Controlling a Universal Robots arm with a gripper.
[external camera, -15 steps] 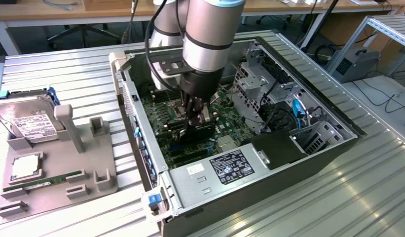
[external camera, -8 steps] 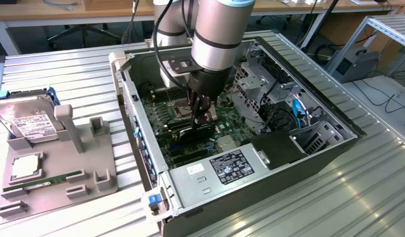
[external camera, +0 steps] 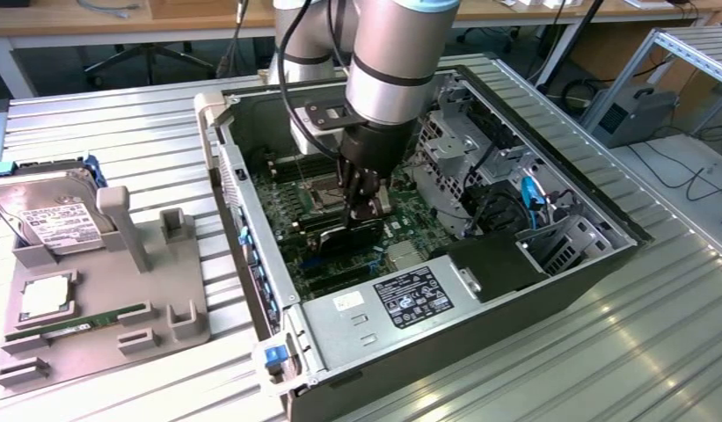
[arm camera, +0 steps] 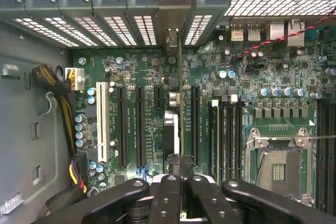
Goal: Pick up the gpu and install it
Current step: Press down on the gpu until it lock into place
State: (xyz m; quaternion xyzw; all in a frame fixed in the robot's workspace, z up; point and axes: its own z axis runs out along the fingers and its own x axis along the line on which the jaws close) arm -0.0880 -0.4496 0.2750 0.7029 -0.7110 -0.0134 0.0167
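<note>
A: How does the arm [external camera: 390, 61] stand?
B: It reaches steeply down, wrist vertical.
A: And the claw [external camera: 363, 204]?
B: Pointing straight down, its dark fingers [arm camera: 170, 198] clamped together on a thin card edge.

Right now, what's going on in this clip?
A robot arm has its gripper down inside an open PC case, shut on the gpu. The card stands on edge over the motherboard, lined up along the expansion slots, with its end toward the rear slot openings. Whether it is fully seated I cannot tell. Outside the case, on the exterior view's left, a grey tray holds a hard drive and a memory stick.
</note>
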